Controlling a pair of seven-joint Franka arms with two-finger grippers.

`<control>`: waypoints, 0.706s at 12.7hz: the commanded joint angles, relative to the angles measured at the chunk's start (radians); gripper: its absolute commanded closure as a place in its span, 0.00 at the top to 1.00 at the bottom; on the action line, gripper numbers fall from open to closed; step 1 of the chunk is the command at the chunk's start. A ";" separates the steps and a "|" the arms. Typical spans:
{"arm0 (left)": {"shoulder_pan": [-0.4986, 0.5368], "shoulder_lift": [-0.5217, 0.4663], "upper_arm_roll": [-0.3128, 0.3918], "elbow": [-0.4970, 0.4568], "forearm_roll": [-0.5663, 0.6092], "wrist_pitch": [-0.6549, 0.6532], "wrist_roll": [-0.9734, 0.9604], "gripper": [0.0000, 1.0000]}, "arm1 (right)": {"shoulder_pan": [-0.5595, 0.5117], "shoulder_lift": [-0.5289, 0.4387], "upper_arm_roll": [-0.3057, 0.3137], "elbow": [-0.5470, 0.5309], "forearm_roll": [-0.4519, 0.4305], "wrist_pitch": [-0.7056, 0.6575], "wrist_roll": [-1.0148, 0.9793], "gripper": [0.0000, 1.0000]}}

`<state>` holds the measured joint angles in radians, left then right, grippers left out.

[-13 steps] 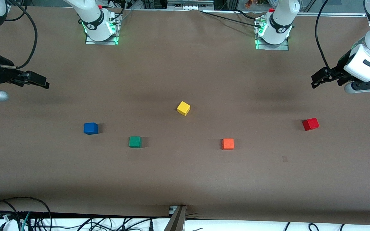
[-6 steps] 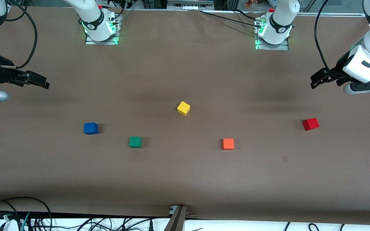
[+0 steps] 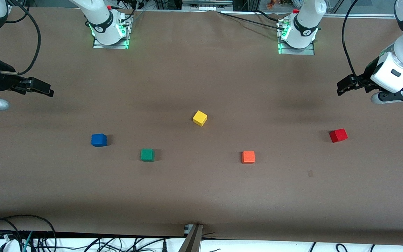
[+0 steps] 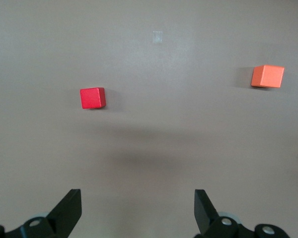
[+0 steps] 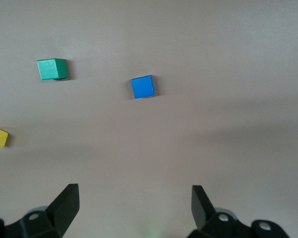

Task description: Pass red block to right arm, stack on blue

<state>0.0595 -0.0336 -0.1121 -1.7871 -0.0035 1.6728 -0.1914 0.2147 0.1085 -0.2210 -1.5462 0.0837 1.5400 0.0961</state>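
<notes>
From the front camera, the red block [image 3: 338, 135] sits on the brown table [image 3: 201, 189] toward the left arm's end, the blue cube [image 3: 98, 140] toward the right arm's end, with green cube [image 3: 147, 154], yellow cube [image 3: 199, 118] and orange cube [image 3: 248, 156] between them. The left gripper [image 3: 343, 88] hangs over bare table at its end, the right gripper [image 3: 46, 90] likewise at its own. In the left wrist view, spread fingers [image 4: 69, 210] hold nothing; the red block lies apart. In the right wrist view, fingers [image 5: 65, 204] stand wide and empty, the blue cube near the green one.
</notes>
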 commanded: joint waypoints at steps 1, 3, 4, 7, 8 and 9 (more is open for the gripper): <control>0.008 0.037 0.008 0.032 -0.010 -0.031 -0.008 1.00 | -0.014 -0.023 0.017 -0.017 -0.005 0.003 0.002 1.00; 0.008 0.061 0.011 0.034 -0.004 -0.039 -0.003 1.00 | -0.014 -0.023 0.017 -0.017 -0.005 0.003 0.004 1.00; 0.017 0.079 0.025 0.035 -0.004 -0.041 -0.002 1.00 | -0.014 -0.023 0.017 -0.017 -0.005 0.003 0.004 1.00; 0.086 0.125 0.028 0.041 -0.004 -0.041 0.013 1.00 | -0.014 -0.023 0.017 -0.017 -0.005 0.003 0.002 1.00; 0.127 0.150 0.028 0.043 -0.004 -0.041 0.030 1.00 | -0.014 -0.023 0.015 -0.017 -0.005 0.002 0.002 1.00; 0.147 0.177 0.028 0.045 -0.004 -0.031 0.044 1.00 | -0.014 -0.023 0.017 -0.017 -0.005 0.002 0.002 1.00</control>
<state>0.1619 0.0867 -0.0802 -1.7819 -0.0032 1.6571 -0.1817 0.2140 0.1085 -0.2199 -1.5462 0.0837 1.5399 0.0962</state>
